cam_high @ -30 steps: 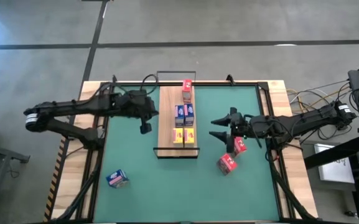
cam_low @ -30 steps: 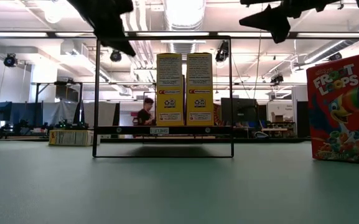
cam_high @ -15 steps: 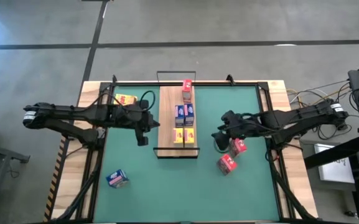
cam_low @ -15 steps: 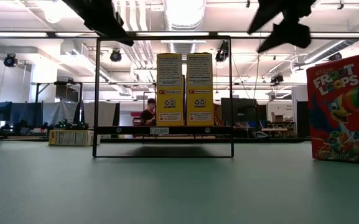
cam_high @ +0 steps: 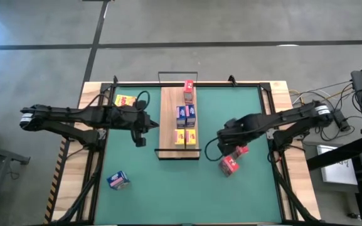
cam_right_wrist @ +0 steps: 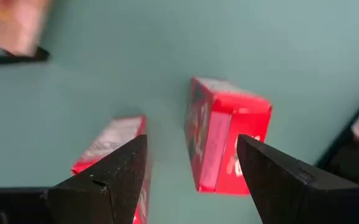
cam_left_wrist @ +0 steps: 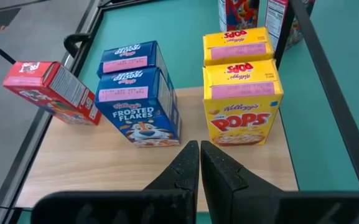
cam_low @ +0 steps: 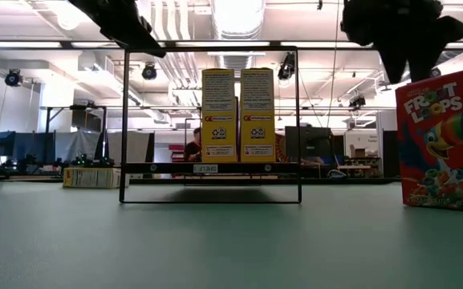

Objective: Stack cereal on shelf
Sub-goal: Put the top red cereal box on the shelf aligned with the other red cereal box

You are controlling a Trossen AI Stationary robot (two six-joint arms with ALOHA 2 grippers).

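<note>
Green mat (cam_high: 187, 182) covered most of your table, with the shelf (cam_high: 167, 119) lying lengthwise down the middle. On that board you had two yellow Pops boxes (cam_left_wrist: 242, 102) at the near end, two blue Frosted Flakes boxes (cam_left_wrist: 139, 106) behind them, and one red box (cam_left_wrist: 53, 90) at the far end. Off the board, two red boxes (cam_right_wrist: 226, 140) sat on the mat to its right, a blue box (cam_high: 118, 181) lay alone near the front left, and a yellow box (cam_high: 125, 100) rested at the back left by the table edge.

Your right gripper (cam_right_wrist: 191, 165) hung just over those two red boxes, jaws spread wide and nothing in them. A second earlier it sat higher and pointed toward the shelf, so it had swung down. Your left gripper (cam_left_wrist: 199, 165) was pinched shut and empty, left of the shelf, pulled back a bit since then.

From table level only one red Froot Loops box (cam_low: 444, 140) showed, cut off at the edge.
</note>
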